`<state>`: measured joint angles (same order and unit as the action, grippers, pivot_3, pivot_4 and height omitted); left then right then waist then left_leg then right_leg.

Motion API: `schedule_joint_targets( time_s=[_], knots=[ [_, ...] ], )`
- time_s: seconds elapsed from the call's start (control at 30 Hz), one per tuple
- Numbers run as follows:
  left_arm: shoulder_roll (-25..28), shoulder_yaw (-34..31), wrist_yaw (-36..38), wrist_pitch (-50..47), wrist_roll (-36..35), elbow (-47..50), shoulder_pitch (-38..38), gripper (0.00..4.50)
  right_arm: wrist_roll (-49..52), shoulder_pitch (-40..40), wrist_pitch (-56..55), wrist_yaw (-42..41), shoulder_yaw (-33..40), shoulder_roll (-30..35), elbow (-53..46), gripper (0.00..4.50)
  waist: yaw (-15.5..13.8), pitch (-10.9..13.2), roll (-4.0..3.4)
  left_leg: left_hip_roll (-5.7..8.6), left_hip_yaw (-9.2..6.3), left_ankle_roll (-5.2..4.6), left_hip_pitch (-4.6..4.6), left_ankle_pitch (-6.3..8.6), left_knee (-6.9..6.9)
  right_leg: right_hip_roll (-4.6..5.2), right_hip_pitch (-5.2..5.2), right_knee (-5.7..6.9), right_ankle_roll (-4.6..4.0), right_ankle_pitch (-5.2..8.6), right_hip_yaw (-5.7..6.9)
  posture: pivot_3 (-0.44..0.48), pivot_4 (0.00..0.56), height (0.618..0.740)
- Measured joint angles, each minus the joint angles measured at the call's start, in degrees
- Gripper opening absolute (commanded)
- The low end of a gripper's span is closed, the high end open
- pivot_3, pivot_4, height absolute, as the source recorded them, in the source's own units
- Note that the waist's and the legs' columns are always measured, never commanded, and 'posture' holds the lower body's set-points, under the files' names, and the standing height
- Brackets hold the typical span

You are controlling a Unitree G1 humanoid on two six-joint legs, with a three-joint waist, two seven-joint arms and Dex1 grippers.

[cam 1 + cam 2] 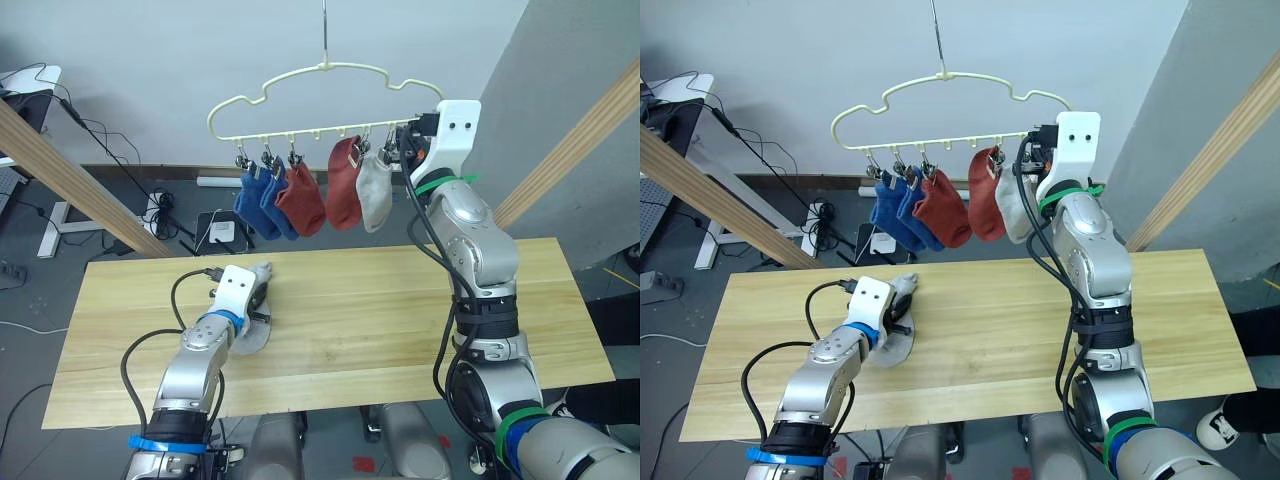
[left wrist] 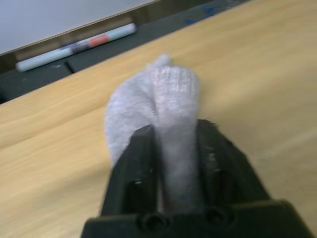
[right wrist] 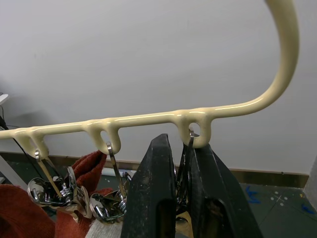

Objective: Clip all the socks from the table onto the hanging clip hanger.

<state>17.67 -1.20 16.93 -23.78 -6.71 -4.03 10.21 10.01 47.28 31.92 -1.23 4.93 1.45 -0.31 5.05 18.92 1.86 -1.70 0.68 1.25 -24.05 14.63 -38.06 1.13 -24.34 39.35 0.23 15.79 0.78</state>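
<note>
- Nearest to us, our left claw sits low on the counter, its two black fingers on either side of a light grey sock and closing on its bunched fabric.
- That grey sock lies on the left part of the wooden counter, its free end stretching past the fingertips along the planks; in the head views it shows just beneath and beyond the left wrist.
- We see our right claw raised high at the right end of the clip hanger, its fingers drawn close together around the thin metal wire of the last clip, right under the cream loop it hangs from.
- Our clip hanger dangles by its top hook from a thin rod, above and behind the far edge of the counter.
- We count five socks already pinned along its row of clips: two blue socks at the left, touching each other, then a rust red sock just beside them.
- Further right hangs a second rust red sock, and next to it a light grey sock, which is just beside the right claw.
- Two slanted wooden poles frame the scene on either side, standing behind the counter.
</note>
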Motion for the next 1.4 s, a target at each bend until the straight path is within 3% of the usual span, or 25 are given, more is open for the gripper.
schedule_joint_targets(
  time_s=[0.03,0.07,0.27,0.4,0.73,1.03,1.4],
  knots=[
    [-0.14,0.83,0.98,0.01,-0.03,0.24,0.01,0.06,0.11,0.0,0.0,0.04,0.0,0.0,0.0,0.0,0.01,0.0,0.0,0.0,0.0,0.0,0.0,0.0,0.0,0.0,0.0,0.01,0.0,0.0,0.0,-0.187,0.311,0.74],
    [-0.45,1.53,1.94,0.01,-0.09,0.56,0.02,0.03,0.14,0.0,0.0,0.07,0.0,0.0,0.0,0.0,0.01,0.0,0.0,0.01,0.0,0.0,0.0,0.0,0.0,0.0,0.0,0.01,0.0,0.0,0.0,-0.188,0.311,0.74],
    [-4.96,9.61,10.72,1.82,-2.37,6.36,3.31,0.03,0.22,0.0,0.01,0.22,0.12,0.08,0.0,0.0,0.01,0.0,0.0,0.01,0.02,0.0,-0.03,0.0,-0.01,0.0,0.0,-0.01,0.0,0.0,-0.01,-0.197,0.312,0.74],
    [-9.21,13.16,12.06,5.09,-2.04,8.07,8.38,0.03,0.28,0.03,0.01,0.3,0.45,0.06,-0.07,0.0,0.13,0.0,0.01,0.02,0.07,0.0,-0.01,0.0,-0.01,-0.01,0.0,0.01,0.0,0.0,-0.04,-0.2,0.312,0.74],
    [-21.92,16.79,-0.54,18.76,7.31,-8.65,20.14,0.03,0.27,0.75,0.05,0.84,0.66,0.14,-0.16,0.0,0.36,0.0,0.01,0.04,0.09,-0.03,-0.04,0.0,-0.01,-0.01,0.0,-0.02,0.01,0.0,-0.05,-0.212,0.313,0.74],
    [-25.89,14.0,-8.91,24.67,9.13,-14.27,23.94,0.03,0.27,0.76,0.53,1.2,0.64,0.11,-0.75,0.0,0.51,-0.01,0.01,0.04,0.09,-0.03,-0.14,0.0,0.0,-0.01,0.0,-0.22,0.02,-0.01,-0.03,-0.214,0.319,0.74],
    [-26.15,12.98,-11.31,25.13,8.95,-11.89,23.33,0.03,0.35,0.76,0.55,1.2,0.67,-0.05,-0.75,0.0,0.52,0.0,0.01,0.03,0.09,-0.03,-0.16,0.0,0.0,-0.01,0.0,-0.25,0.02,-0.01,-0.01,-0.204,0.321,0.74]
  ],
)
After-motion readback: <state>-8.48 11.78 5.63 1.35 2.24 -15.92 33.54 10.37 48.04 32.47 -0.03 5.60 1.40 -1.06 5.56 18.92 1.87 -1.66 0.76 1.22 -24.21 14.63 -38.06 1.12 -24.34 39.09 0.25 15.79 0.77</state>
